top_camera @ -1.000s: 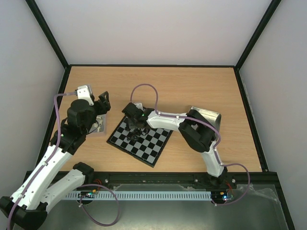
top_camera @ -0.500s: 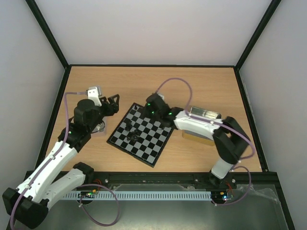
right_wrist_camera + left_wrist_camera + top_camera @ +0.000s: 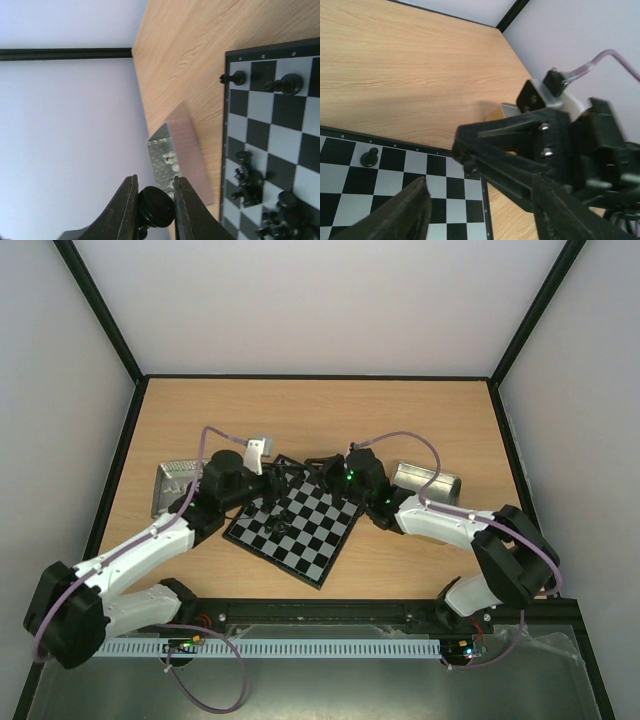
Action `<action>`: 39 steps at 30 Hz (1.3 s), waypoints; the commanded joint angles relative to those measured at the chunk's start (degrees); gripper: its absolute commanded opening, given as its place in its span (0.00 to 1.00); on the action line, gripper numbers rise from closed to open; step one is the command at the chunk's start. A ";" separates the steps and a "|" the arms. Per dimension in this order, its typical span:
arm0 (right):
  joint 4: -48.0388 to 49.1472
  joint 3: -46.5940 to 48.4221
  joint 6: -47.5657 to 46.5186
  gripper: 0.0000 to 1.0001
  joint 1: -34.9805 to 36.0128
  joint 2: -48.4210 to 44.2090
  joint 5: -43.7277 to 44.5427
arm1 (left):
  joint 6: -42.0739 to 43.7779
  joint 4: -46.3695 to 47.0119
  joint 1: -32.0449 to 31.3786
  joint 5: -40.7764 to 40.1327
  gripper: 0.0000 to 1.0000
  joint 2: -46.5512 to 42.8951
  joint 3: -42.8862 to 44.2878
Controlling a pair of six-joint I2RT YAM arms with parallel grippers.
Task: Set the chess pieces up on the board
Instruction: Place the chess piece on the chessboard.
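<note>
The board lies turned at an angle in mid-table, with a few black chess pieces near its left side. My right gripper hovers over the board's far corner, shut on a black chess piece whose round base faces the camera. The left wrist view shows that gripper over the board's edge. My left gripper sits close beside it at the same corner; its jaws stand open and hold nothing. More pieces stand on the board, among them a pawn.
A metal tray sits left of the board and holds pale pieces. Another metal tray lies to the board's right. Black frame rails and pale walls enclose the wooden table. The two grippers nearly touch.
My left arm swung right from the left tray to the board's far corner, and its jaws narrowed a little. My right gripper drew back from the board's left side to that corner.
</note>
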 commanded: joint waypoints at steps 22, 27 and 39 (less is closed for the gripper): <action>10.74 -5.98 7.82 0.12 -0.78 -5.10 -2.85 | 1.63 13.96 -8.58 -11.67 0.23 5.94 -0.40; 11.59 -6.68 8.61 0.12 -0.82 -4.92 -3.62 | 2.59 13.95 -8.68 -10.75 0.09 7.33 0.34; 14.30 -8.31 12.53 0.12 -1.49 -5.23 -3.94 | 1.31 13.03 -8.86 -9.00 0.14 6.87 -1.08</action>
